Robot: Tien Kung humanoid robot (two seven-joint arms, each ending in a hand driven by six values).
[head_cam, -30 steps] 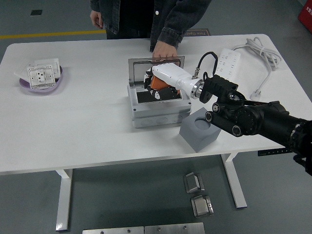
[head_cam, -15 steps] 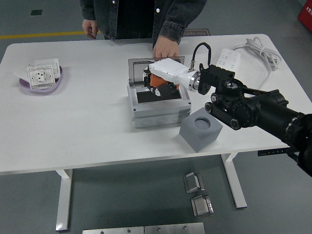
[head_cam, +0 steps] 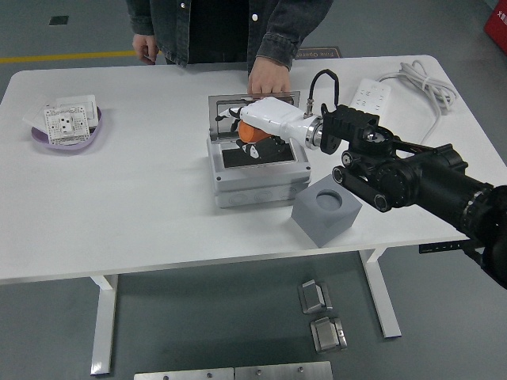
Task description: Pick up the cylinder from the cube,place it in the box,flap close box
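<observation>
My right hand (head_cam: pixel 252 131), in a white cover on a black arm, reaches from the right over the open grey box (head_cam: pixel 257 166). Its fingers are opening from around the orange cylinder (head_cam: pixel 255 135), just above the box's dark interior. The box lid (head_cam: pixel 253 101) stands upright at the back, and a person's hand (head_cam: pixel 268 79) rests on its top edge. The grey cube (head_cam: pixel 326 210), with an empty round recess on top, sits to the right of the box in front of my forearm. My left arm is out of sight.
A purple plate (head_cam: pixel 67 134) with white socket parts lies at the far left. At the back right are a white power strip (head_cam: pixel 372 96) and its cable (head_cam: pixel 424 87). The person stands at the far edge, the other hand (head_cam: pixel 144 47) hanging by the table.
My right hand has shifted slightly back and left over the box with the cylinder, and the forearm has lifted away from the cube. The person has shifted left; the hand stays on the lid.
</observation>
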